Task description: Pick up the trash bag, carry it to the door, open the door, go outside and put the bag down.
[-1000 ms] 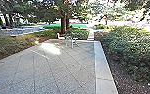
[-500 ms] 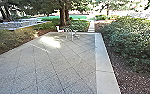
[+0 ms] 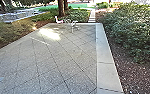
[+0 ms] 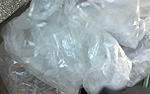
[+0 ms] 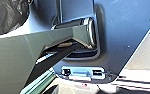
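The trash bag [image 4: 66, 47], of clear crumpled plastic, spreads large and close across the left wrist view, with bright glints on its folds. How my left gripper stands on it cannot be made out. At the upper left corner of the right wrist view is dark, shiny, wrinkled plastic [image 5: 6, 16], beyond the robot's own plate and bar; whether it is part of the same bag I cannot tell.
Grey paving [image 3: 53, 62] stretches ahead, with a pale border strip [image 3: 106, 57] on its right. A small table [image 3: 72, 25] and a white chair [image 3: 58, 20] stand at the far edge. Bushes [image 3: 133, 32] and mulch flank the right; low plants [image 3: 8, 32] grow left.
The head camera's picture has shifted: the far edge, furniture and trees sit higher, and more of the near paving shows, so the camera has moved or tilted downward.
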Tool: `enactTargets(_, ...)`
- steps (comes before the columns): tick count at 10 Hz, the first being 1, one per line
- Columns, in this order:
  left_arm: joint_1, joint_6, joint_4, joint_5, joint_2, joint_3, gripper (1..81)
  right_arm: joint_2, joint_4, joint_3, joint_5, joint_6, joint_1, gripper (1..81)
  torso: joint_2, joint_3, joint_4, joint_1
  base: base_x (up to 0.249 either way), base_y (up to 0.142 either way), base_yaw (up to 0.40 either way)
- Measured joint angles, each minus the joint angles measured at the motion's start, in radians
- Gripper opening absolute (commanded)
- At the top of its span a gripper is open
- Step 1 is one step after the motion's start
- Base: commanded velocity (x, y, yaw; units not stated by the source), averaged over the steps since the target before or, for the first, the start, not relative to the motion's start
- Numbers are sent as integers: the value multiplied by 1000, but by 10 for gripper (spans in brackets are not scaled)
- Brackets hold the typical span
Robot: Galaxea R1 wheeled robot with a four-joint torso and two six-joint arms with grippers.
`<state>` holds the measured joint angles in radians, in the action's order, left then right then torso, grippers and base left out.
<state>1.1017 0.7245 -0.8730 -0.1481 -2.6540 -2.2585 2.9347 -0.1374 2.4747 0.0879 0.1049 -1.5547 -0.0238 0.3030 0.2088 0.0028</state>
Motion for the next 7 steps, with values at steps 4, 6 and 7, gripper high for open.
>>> enactTargets(4, -132, -42, -28, -134, -30, -70, 10, 0, 0, 6, -2, 0, -3, 811, 0, -2, 46, 0, 0, 0, 0)
enactTargets(6, -154, -64, -30, -191, -46, -157, 10, -1, -2, 9, -2, 0, -2, 811, 1, -2, 103, 1, 0, 0, 0)
enactTargets(7, -164, -71, -30, -212, -59, -206, 10, 0, -3, 13, -2, 0, -2, 811, 1, -2, 116, 1, 0, 0, 0)
